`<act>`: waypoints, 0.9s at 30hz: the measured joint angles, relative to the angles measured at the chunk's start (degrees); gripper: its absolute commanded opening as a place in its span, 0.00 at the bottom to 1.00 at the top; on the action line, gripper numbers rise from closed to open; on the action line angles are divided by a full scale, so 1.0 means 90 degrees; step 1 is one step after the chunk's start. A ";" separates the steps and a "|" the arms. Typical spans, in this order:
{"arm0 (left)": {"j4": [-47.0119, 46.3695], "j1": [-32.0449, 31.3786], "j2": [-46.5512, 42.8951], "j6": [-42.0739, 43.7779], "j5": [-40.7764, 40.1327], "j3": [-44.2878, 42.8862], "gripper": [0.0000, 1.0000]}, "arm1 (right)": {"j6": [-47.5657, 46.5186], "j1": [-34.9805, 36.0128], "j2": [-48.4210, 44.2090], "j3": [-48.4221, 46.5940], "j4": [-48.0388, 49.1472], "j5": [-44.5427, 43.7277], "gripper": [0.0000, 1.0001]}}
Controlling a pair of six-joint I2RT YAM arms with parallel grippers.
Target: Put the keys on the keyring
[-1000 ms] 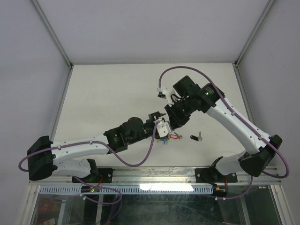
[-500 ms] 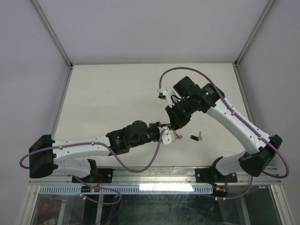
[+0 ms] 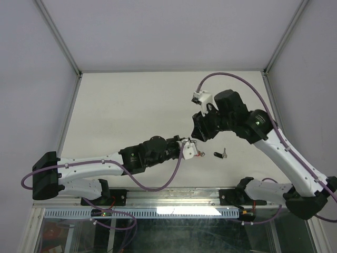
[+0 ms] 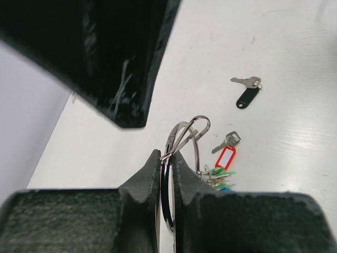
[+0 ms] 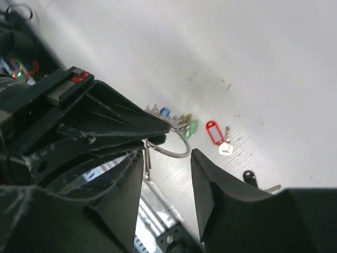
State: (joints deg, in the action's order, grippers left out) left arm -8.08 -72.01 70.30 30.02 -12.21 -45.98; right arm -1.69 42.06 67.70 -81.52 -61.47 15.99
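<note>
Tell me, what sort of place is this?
Probably a robotics lab test cell: a left arm and right arm, handling a keyring, bolted to a white table boxed in by plain panels on metal framing.

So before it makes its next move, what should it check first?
1. The left pincer grips the ring: ok, its fingers are shut on the wire.
2. The right pincer is free to pick something up: ok, its jaws are apart with nothing held between them.
3. The black-tagged key is easy to pick up: ok, it lies alone on the table with nothing on it.
4. The red-tagged key is threaded on: not ok, it appears to lie beside the ring, apart from it.
5. The ring's coil is pried open enough for a key: cannot tell.
</note>
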 measured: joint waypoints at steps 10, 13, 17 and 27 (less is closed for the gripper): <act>-0.0151 -0.0002 -0.0364 -0.0959 -0.0755 0.0000 0.00 | 0.0896 0.0002 -0.2851 0.2975 0.3742 -0.0916 0.44; -0.0221 -0.0002 -0.0393 -0.1258 -0.0950 0.0007 0.00 | 0.1234 0.0000 -0.3031 0.3366 0.4558 -0.0899 0.44; -0.0308 -0.0002 -0.0444 -0.1576 -0.1188 0.0053 0.00 | 0.1627 0.0000 -0.2914 0.3524 0.5209 -0.0736 0.44; -0.0571 -0.0002 -0.0719 -0.2130 -0.1666 0.0102 0.00 | 0.1984 0.0002 -0.2727 0.3526 0.5566 -0.0185 0.41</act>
State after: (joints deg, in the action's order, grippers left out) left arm -13.21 -72.03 63.83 10.85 -27.20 -45.06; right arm 16.16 42.09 43.16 -49.78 -11.38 14.33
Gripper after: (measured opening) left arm 0.041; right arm 0.429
